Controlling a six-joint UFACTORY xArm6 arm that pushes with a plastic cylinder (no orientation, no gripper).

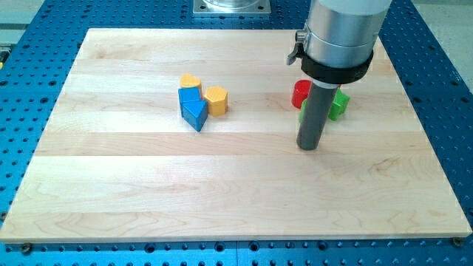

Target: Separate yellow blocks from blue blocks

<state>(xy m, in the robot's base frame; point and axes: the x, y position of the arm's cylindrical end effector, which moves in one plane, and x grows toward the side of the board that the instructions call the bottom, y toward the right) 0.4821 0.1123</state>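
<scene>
A yellow heart-shaped block [191, 80] and a yellow hexagonal block [216, 99] sit left of the board's middle, touching two blue blocks: a blue cube [189, 97] and a blue triangular block [196, 114] just below it. All of these form one tight cluster. My tip [308, 145] rests on the board at the view's right, well to the right of the cluster and a little lower.
A red block [301, 93] and a green block [337, 104] lie just above my tip, partly hidden behind the rod. The wooden board [89, 199] lies on a blue perforated table.
</scene>
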